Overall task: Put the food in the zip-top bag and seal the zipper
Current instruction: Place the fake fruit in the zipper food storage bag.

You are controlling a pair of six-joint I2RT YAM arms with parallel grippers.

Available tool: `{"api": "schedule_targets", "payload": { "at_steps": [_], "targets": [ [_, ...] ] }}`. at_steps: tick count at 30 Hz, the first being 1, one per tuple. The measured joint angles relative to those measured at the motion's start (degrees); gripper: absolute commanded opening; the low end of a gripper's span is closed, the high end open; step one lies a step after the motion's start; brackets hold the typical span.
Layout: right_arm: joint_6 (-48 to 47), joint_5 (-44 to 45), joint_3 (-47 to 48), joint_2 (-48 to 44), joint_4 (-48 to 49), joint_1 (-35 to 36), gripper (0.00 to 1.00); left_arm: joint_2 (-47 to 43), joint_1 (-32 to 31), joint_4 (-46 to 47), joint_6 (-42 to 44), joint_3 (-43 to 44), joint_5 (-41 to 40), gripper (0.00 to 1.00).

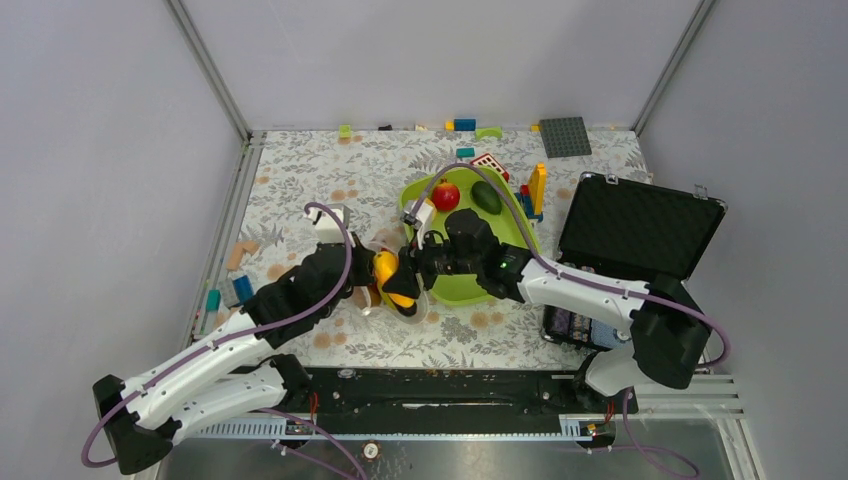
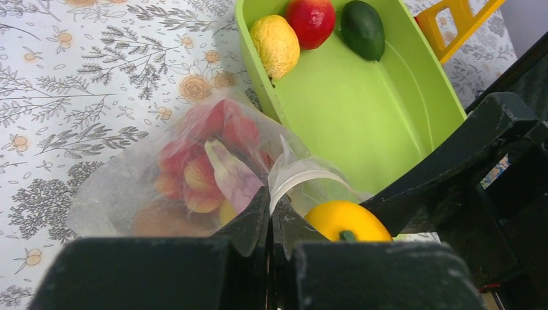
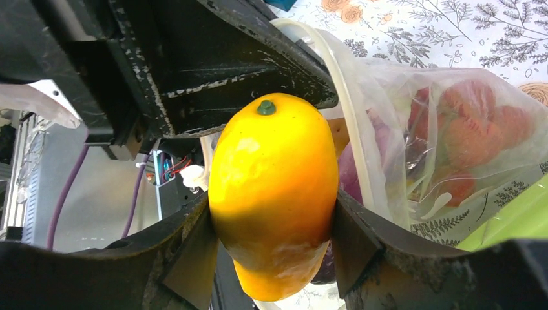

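Note:
The zip-top bag [image 1: 378, 262] is held up by its mouth over the flowered cloth left of the lime-green tray [image 1: 470, 288], with red and purple food inside [image 2: 207, 161]. My left gripper [image 2: 271, 208] is shut on the bag's mouth edge, where the whitish zipper [image 2: 304, 173] curls upward. My right gripper [image 3: 271, 240] is shut on a yellow-orange toy fruit [image 3: 271, 187], held at the bag's mouth [image 3: 342, 97] and against the left gripper's body. A lemon [image 2: 276, 44], a red apple [image 2: 311, 20] and a dark green fruit [image 2: 362, 27] sit at the tray's far end.
An open black case [image 1: 640, 225] stands right of the tray. Stacked building blocks [image 1: 537, 187] rise behind the tray, and a grey baseplate [image 1: 565, 136] lies at the back. More blocks [image 1: 240, 288] lie at the left table edge.

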Motion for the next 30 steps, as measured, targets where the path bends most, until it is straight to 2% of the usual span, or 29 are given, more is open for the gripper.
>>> {"api": "schedule_targets", "payload": {
  "at_steps": [13, 22, 26, 29, 30],
  "targets": [
    [0.0, 2.1, 4.2, 6.5, -3.5, 0.9, 0.29, -0.9, 0.5, -3.8, 0.5, 0.0, -1.3, 0.0],
    [0.4, 3.0, 4.9, 9.0, -5.1, 2.9, 0.32, -1.7, 0.0, -0.9, 0.0, 0.0, 1.7, 0.0],
    [0.4, 3.4, 5.6, 9.0, -5.9, 3.0, 0.36, -1.8, 0.0, -0.4, 0.0, 0.0, 2.4, 0.0],
    [1.6, 5.1, 6.2, 9.0, -5.6, 3.5, 0.46, -1.8, 0.0, -0.3, -0.1, 0.0, 3.1, 0.0],
    [2.6, 6.6, 6.2, 8.9, -5.2, 3.7, 0.46, -1.8, 0.0, -0.1, -0.1, 0.0, 3.3, 0.0]
  ]
}}
